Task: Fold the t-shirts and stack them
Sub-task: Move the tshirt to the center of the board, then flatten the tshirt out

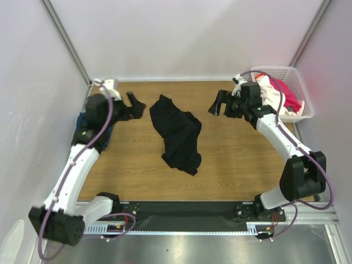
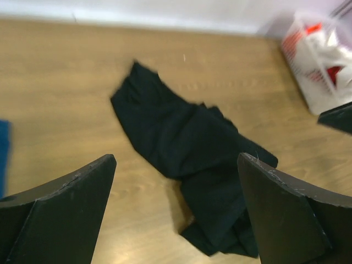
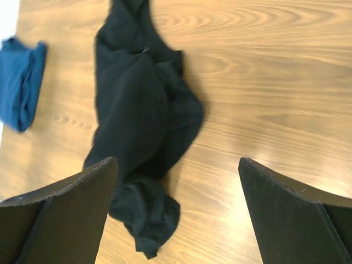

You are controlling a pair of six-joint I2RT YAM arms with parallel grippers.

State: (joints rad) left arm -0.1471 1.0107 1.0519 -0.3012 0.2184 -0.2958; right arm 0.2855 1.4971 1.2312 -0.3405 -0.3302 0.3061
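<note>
A large black t-shirt (image 1: 177, 135) lies crumpled in the middle of the wooden table; it also shows in both wrist views (image 2: 187, 148) (image 3: 143, 121). A dark blue t-shirt (image 1: 82, 119) lies folded at the left edge, mostly hidden under my left arm, and shows small in the right wrist view (image 3: 22, 82). White (image 1: 270, 94) and pink-red (image 1: 290, 97) t-shirts sit in the basket. My left gripper (image 1: 135, 104) (image 2: 176, 160) hangs open to the left of the black shirt, holding nothing. To that shirt's right my right gripper (image 1: 221, 103) (image 3: 177, 162) is open and empty.
A white lattice basket (image 1: 275, 69) (image 2: 316, 60) stands at the back right corner, just behind my right wrist. White walls close the table at the back and on both sides. The arm bases and a black rail run along the near edge.
</note>
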